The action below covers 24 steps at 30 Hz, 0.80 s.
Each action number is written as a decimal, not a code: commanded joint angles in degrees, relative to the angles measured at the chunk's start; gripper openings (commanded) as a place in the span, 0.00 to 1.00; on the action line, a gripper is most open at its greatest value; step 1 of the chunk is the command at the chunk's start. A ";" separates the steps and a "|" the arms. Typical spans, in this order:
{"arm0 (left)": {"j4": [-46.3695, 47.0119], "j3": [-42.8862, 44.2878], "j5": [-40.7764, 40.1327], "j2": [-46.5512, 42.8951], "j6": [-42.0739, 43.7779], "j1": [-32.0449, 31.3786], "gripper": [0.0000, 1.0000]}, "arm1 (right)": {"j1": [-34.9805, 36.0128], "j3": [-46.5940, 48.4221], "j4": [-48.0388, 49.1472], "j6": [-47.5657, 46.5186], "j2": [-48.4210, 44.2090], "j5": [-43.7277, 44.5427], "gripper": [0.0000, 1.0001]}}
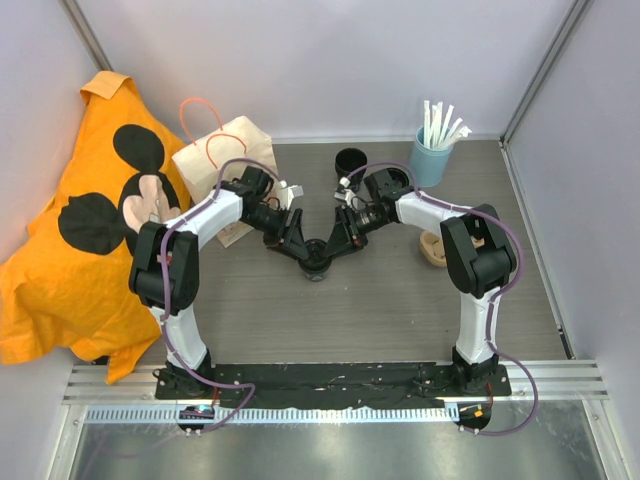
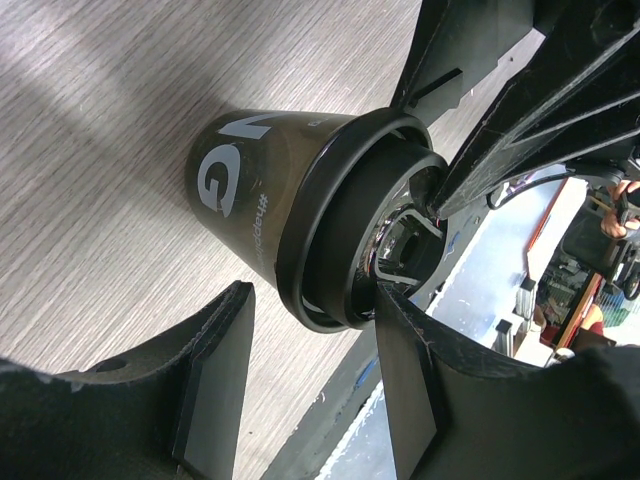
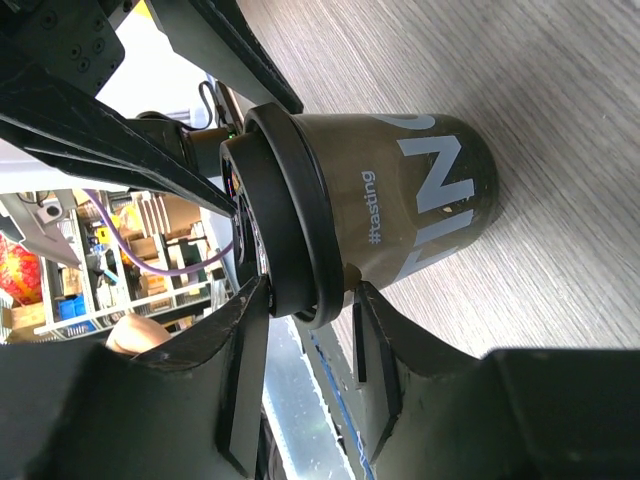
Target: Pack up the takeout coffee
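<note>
Black takeout coffee (image 2: 240, 190) on tabletop (image 2: 100, 200), mostly hidden overhead; left tool (image 2: 315, 290) spread astride it; right tool (image 3: 312, 288) flanking it, pinch I cannot tell.

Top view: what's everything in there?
takeout coffee cups: three, black, one mid-table, two at the back
paper bag: one, tan with orange handles, back left
straw cup: one, light blue, white straws, back right
pulp tray: one, tan, right side, partly hidden
cloth: one, orange with black mouse shapes, far left
table: one, grey wood
left gripper, right gripper: two, black, either side of the middle cup
</note>
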 commanded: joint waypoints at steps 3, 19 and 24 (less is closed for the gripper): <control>2.04 -1.54 -11.12 3.10 1.97 0.46 0.53 | 0.95 -0.68 1.93 0.09 1.56 1.38 0.36; -0.51 -0.04 -16.39 8.02 2.93 0.29 0.46 | 2.89 -0.59 1.85 0.71 4.99 6.74 0.25; -1.56 0.31 -18.94 8.99 3.55 -0.42 0.44 | 3.06 -0.24 1.15 0.62 6.22 8.76 0.22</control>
